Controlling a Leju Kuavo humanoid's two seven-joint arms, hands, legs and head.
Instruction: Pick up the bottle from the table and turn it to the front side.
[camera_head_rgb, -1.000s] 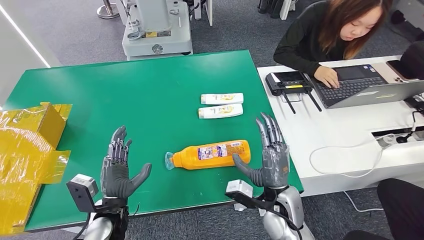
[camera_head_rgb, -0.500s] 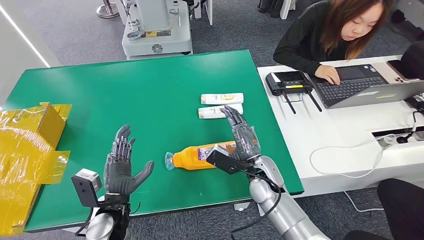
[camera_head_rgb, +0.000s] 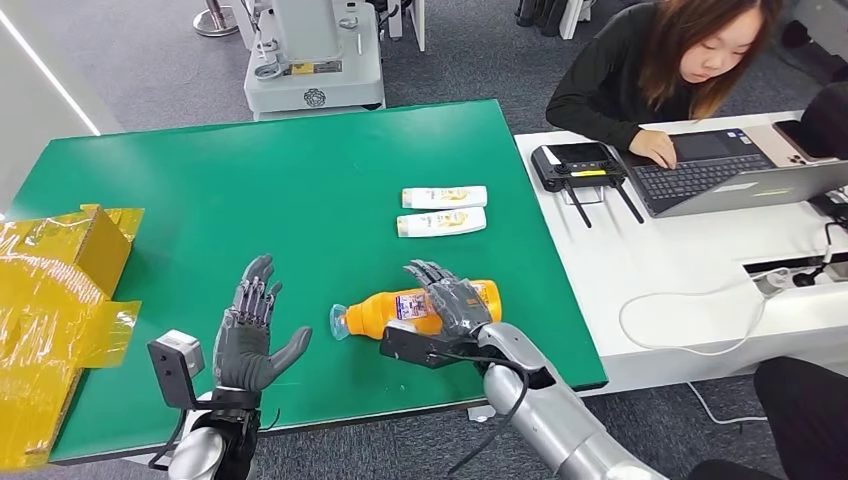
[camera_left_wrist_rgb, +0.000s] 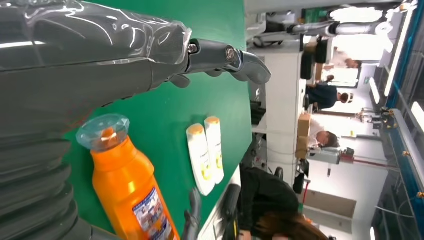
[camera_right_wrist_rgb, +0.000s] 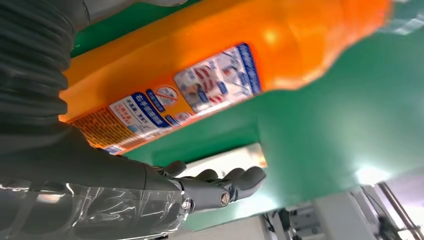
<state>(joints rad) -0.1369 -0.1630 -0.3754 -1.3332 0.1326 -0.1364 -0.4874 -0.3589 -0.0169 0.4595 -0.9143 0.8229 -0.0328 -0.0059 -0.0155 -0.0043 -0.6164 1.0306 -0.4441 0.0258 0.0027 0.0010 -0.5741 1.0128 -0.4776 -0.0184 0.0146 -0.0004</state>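
While the orange bottle (camera_head_rgb: 420, 310) lies on its side on the green counter (camera_head_rgb: 300, 200), cap toward the left robot hand (camera_head_rgb: 250, 335), the right robot hand (camera_head_rgb: 450, 300) lies over its labelled middle, fingers spread and not clearly closed around it, so no grip yet. The left robot hand is released, held upright well above the table, left of the cap. The bottle looks like smooth, rigid plastic, likely slippery and prone to rolling; a wrap around the label section seems safest.

Bottle (camera_head_rgb: 420, 309) lies on the table (camera_head_rgb: 250, 190) — two tubes (camera_head_rgb: 442, 210) behind it.
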